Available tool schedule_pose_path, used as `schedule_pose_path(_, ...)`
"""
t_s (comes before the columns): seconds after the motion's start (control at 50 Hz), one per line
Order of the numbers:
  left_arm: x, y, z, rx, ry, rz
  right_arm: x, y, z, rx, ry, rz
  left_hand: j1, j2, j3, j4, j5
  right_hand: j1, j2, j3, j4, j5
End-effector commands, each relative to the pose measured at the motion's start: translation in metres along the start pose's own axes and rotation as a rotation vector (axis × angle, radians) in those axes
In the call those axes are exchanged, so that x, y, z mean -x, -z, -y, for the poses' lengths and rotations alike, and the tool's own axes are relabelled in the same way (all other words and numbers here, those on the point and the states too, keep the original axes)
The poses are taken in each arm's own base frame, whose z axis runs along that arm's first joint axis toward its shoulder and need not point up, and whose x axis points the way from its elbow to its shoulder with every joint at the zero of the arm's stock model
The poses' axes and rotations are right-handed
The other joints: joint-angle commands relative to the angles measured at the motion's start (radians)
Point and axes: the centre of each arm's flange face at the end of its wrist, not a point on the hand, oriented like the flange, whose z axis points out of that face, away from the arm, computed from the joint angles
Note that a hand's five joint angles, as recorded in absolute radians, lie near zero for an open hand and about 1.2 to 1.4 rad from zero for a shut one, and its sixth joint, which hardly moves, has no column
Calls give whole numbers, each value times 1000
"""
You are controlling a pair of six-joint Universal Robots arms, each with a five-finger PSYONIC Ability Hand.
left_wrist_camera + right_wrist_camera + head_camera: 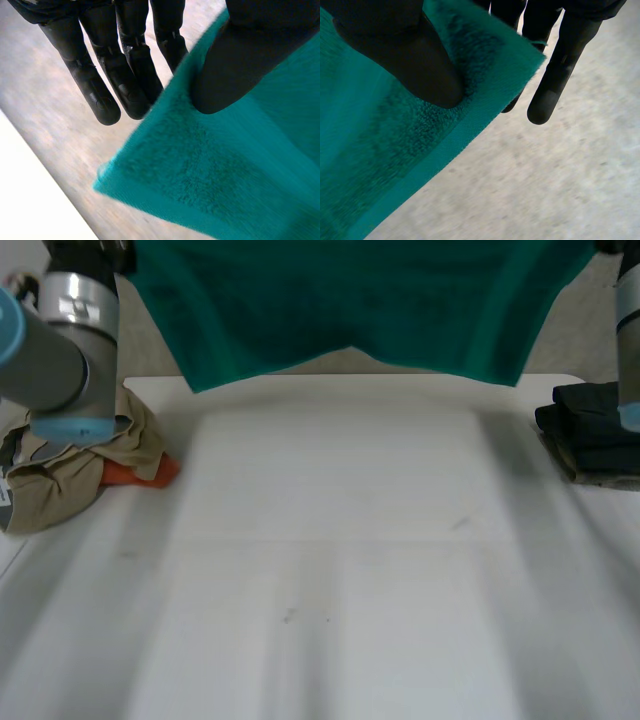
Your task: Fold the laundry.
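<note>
The left arm (60, 350) reaches up from the near left of the table (340, 570). Below that arm a crumpled beige cloth (60, 490) lies in a heap, with an orange item (140, 472) partly tucked under its inner side.

The left hand (240, 60) pinches one upper corner of the green towel (350, 300). The thumb presses on the towel's face and the straight fingers (125, 75) lie behind it, with the corner projecting just past the fingertips.

The towel is raised clear of the table and stretched between the two hands. Its lower edge hangs above the table's far side.

The right hand (410, 60) pinches the opposite upper corner in the same way, thumb on the face and fingers behind. One finger (555, 85) stands free just beside the towel's edge, against the grey wall (560, 190).

Below the right arm (628, 310) a pile of dark folded clothes (590, 435) rests at the table's edge.
</note>
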Motion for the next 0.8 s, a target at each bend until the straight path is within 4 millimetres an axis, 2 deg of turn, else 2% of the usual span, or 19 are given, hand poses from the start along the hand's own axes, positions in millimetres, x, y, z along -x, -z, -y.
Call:
schedule_pose_path(0.02, -30, 56, -46, 220, 0, -138, 30, 27, -48, 183, -24, 154, 232, 198, 202, 193, 223, 255, 214, 204, 197, 200)
schedule_pose_path(0.04, -33, 62, -49, 237, 2, -151, 39, 39, -66, 255, -34, 200, 232, 198, 202, 193, 223, 255, 214, 204, 197, 200)
schedule_pose_path(0.08, -44, 82, -60, 291, 10, -198, 46, 51, -81, 323, -43, 235, 232, 198, 202, 193, 223, 255, 214, 204, 197, 200)
schedule_pose_path(0.12, -51, 96, -67, 328, 14, -238, 59, 75, -105, 444, -62, 295, 232, 198, 202, 193, 223, 255, 214, 204, 197, 200)
schedule_pose_path(0.18, -64, 126, -77, 389, 27, -332, 68, 100, -119, 557, -62, 356, 232, 198, 202, 193, 223, 255, 214, 204, 197, 200)
schedule_pose_path(0.22, -70, 147, -78, 432, 34, -392, 70, 113, -121, 606, -37, 391, 232, 198, 202, 193, 223, 255, 214, 204, 197, 200)
schedule_pose_path(0.24, -71, 156, -79, 456, 34, -411, 70, 126, -121, 655, -10, 427, 232, 198, 202, 193, 223, 255, 214, 204, 197, 200)
schedule_pose_path(0.28, -72, 172, -77, 503, 27, -450, 70, 139, -116, 696, 14, 467, 232, 198, 202, 193, 223, 255, 214, 204, 197, 200)
schedule_pose_path(0.36, -55, 202, -50, 592, -35, -533, 61, 169, -91, 789, 92, 584, 232, 198, 202, 193, 223, 255, 214, 204, 197, 200)
schedule_pose_path(0.38, -47, 218, -37, 637, -66, -581, 57, 176, -88, 812, 109, 604, 232, 198, 202, 193, 223, 255, 214, 204, 197, 200)
schedule_pose_path(0.42, -41, 232, -27, 680, -90, -625, 42, 195, -82, 897, 165, 657, 232, 198, 202, 193, 223, 255, 214, 204, 197, 200)
schedule_pose_path(0.44, -34, 250, -14, 735, -118, -685, 36, 201, -79, 925, 183, 674, 232, 198, 202, 193, 223, 255, 214, 204, 197, 200)
schedule_pose_path(0.46, -30, 259, -7, 761, -133, -712, 27, 213, -69, 969, 217, 709, 232, 198, 202, 193, 223, 255, 214, 204, 197, 200)
schedule_pose_path(0.54, -11, 296, 22, 899, -163, -847, 6, 232, -36, 1011, 294, 786, 232, 198, 202, 193, 223, 255, 214, 204, 197, 200)
schedule_pose_path(0.58, -6, 308, 32, 945, -162, -902, -1, 236, -30, 1026, 312, 801, 232, 198, 202, 193, 223, 255, 214, 204, 197, 200)
schedule_pose_path(0.64, -6, 305, 34, 928, -165, -899, -13, 236, -33, 1046, 344, 792, 232, 198, 202, 193, 223, 255, 214, 204, 197, 200)
schedule_pose_path(0.68, -10, 289, 29, 864, -175, -855, -16, 233, -35, 1036, 355, 773, 232, 198, 202, 193, 223, 255, 214, 204, 197, 200)
schedule_pose_path(0.74, -18, 270, 14, 804, -187, -810, -15, 222, -44, 1003, 339, 716, 232, 198, 202, 193, 223, 255, 214, 204, 197, 200)
schedule_pose_path(0.8, -31, 244, -9, 733, -201, -750, -3, 211, -68, 983, 274, 659, 232, 198, 202, 193, 223, 255, 214, 204, 197, 200)
